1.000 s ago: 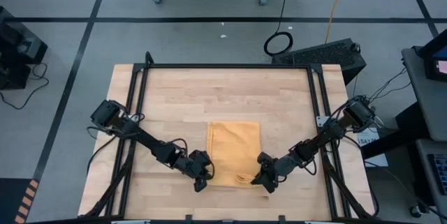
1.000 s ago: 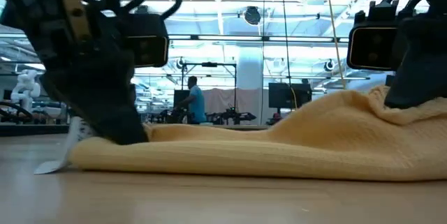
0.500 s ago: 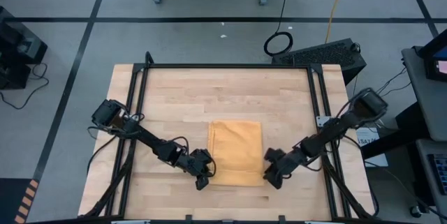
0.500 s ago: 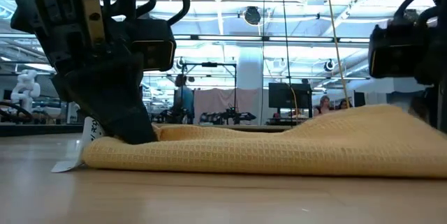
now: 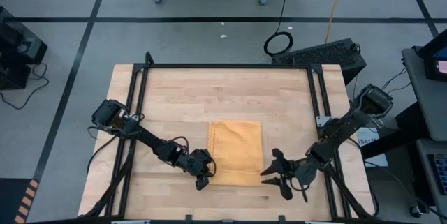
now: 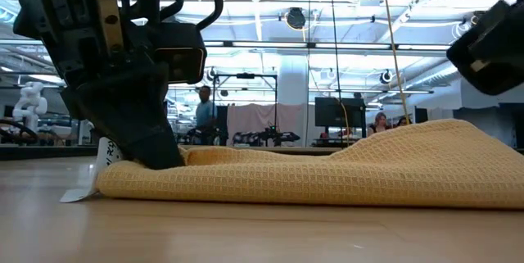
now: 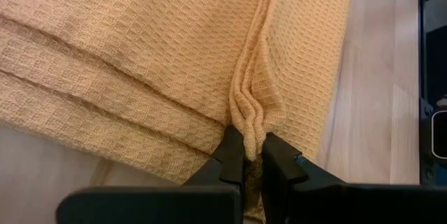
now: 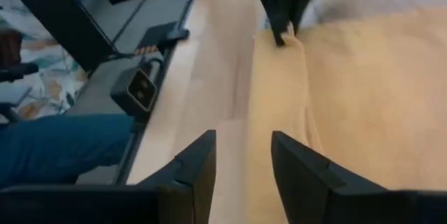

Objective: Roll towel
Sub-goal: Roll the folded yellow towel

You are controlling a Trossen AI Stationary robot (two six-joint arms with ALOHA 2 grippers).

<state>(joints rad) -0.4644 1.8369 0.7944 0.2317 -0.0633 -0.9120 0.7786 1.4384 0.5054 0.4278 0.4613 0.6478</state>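
Observation:
The mustard-yellow towel (image 5: 236,153) lies folded in several layers on the wooden table (image 5: 174,98), its underside flat on the wood. A small white tag (image 6: 80,191) sticks out at its near left corner. My left gripper (image 5: 202,178) is shut on that near left corner and also shows in the low view (image 6: 147,150). My right gripper (image 5: 272,166) hangs open just off the towel's near right corner, raised above the table. In the right wrist view, nothing is between the fingers of my right gripper (image 8: 242,160). My left gripper pinches a raised ridge of the towel (image 7: 250,121) between its two fingertips, at the near left corner. Several layers are gathered into that ridge. The fingers slant down from the table's left. The rest of the towel lies slack on the table.
A black frame rail (image 5: 318,105) runs along the table's right side and another along its left (image 5: 136,98). Bare wood lies beyond the towel toward the far edge. A person (image 6: 201,114) stands far off in the room behind.
My right gripper has let go of the towel's near right corner and opened. It has risen, rolled and drawn away toward the table's right and near edges. The towel's right part, held up a second ago, has sunk and settled lower. The left corner has stayed put.

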